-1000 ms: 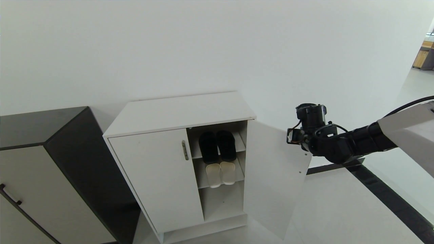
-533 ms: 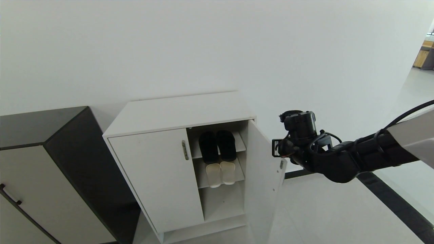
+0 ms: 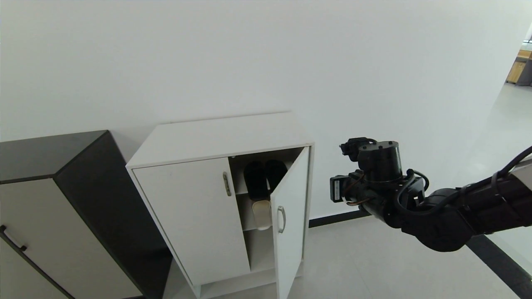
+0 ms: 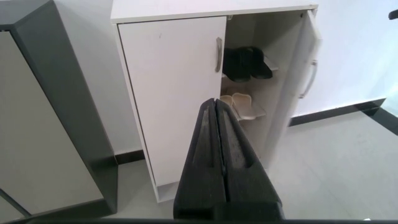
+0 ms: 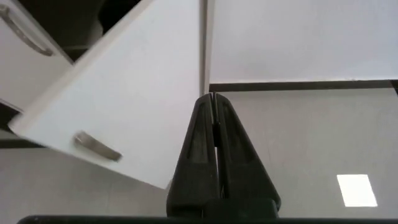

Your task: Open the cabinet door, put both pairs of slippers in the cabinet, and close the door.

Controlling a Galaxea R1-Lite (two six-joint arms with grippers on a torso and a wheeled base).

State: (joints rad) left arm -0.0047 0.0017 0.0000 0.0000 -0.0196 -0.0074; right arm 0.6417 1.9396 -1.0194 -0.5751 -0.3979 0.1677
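The white cabinet stands against the wall with its left door shut. Its right door hangs partly open and covers half of the opening. Black slippers lie on the upper shelf, and white slippers on the shelf below are partly hidden by the door. My right gripper is shut and empty, just outside the right door and apart from its handle. My right arm hangs to the right of the cabinet. My left gripper is shut and empty, in front of the cabinet.
A dark cabinet with a grey front stands close on the white cabinet's left. A black strip runs along the foot of the wall. Open floor lies to the right of the cabinet.
The right door has swung from wide open to partly shut. My right arm has moved left toward the cabinet.
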